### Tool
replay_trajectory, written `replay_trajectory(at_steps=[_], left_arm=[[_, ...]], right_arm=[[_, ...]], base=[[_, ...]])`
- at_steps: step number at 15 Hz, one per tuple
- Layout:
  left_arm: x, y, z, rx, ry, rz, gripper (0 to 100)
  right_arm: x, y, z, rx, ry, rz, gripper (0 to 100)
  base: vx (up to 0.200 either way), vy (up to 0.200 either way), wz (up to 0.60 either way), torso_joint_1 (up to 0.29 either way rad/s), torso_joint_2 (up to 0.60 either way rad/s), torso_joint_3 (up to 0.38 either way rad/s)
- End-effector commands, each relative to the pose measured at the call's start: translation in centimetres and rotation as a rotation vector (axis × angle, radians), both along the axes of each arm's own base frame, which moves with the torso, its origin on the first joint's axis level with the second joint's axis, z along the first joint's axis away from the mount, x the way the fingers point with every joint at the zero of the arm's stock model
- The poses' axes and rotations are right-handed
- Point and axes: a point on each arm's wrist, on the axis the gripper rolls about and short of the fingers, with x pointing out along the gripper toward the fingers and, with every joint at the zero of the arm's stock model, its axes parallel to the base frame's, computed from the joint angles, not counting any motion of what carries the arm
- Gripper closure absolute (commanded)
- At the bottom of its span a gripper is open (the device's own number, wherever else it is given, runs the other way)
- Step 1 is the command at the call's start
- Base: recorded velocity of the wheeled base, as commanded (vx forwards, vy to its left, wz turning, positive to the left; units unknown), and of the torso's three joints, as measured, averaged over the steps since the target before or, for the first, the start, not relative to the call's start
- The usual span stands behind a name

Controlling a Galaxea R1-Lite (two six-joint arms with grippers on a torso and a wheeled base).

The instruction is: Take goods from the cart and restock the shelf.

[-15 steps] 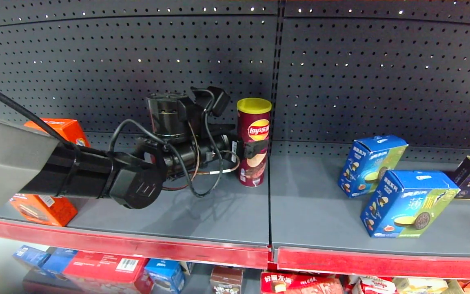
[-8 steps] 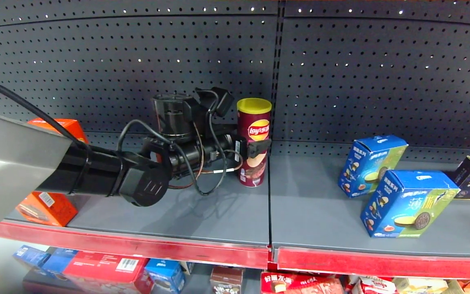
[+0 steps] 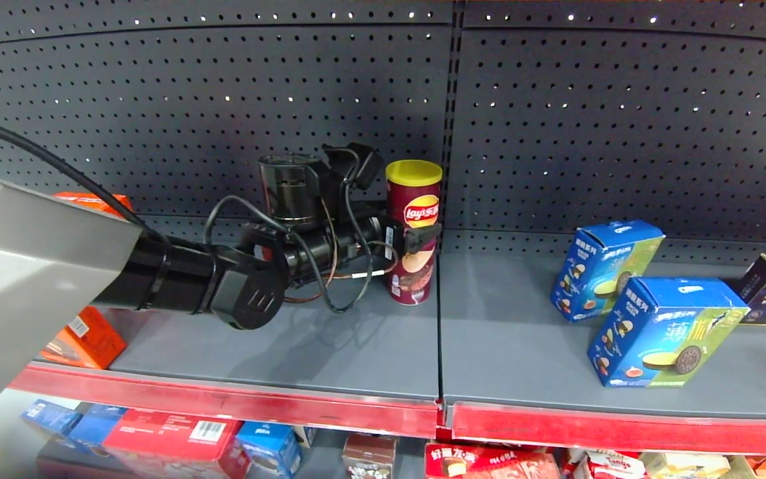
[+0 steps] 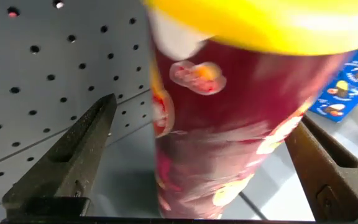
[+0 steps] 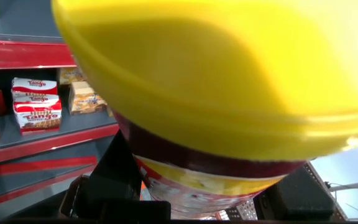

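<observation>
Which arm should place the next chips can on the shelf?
Right, likely: the right gripper holds a second chips can. The left gripper stands open around the shelved chips can, carrying nothing.

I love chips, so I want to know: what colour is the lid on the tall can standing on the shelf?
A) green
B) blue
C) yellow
C: the chip can stands upright on the grey shelf, and its lid is plainly yellow.
</observation>
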Motion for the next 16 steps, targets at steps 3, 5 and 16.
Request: replay_trajectory(at_steps=[3, 5, 16], left_arm=[[0.5, -0.2, -0.5, 0.002, 0.004, 0.000, 0], [1.0, -0.4, -0.7, 0.001, 0.003, 0.002, 0], [1.3, -0.6, -0.9, -0.001, 0.001, -0.008, 100]], right_arm=[[-0.1, 0.1, 0.0, -0.004, -0.004, 0.000, 100], [-0.1, 0.1, 0.0, -0.006, -0.004, 0.000, 100], [-0.7, 0.5, -0.6, -0.019, 0.009, 0.011, 100]], base=[[0.000, 0.000, 0.00, 0.000, 0.00, 0.000], [0.000, 0.000, 0.00, 0.000, 0.00, 0.000], [0.000, 0.000, 0.00, 0.000, 0.00, 0.000]])
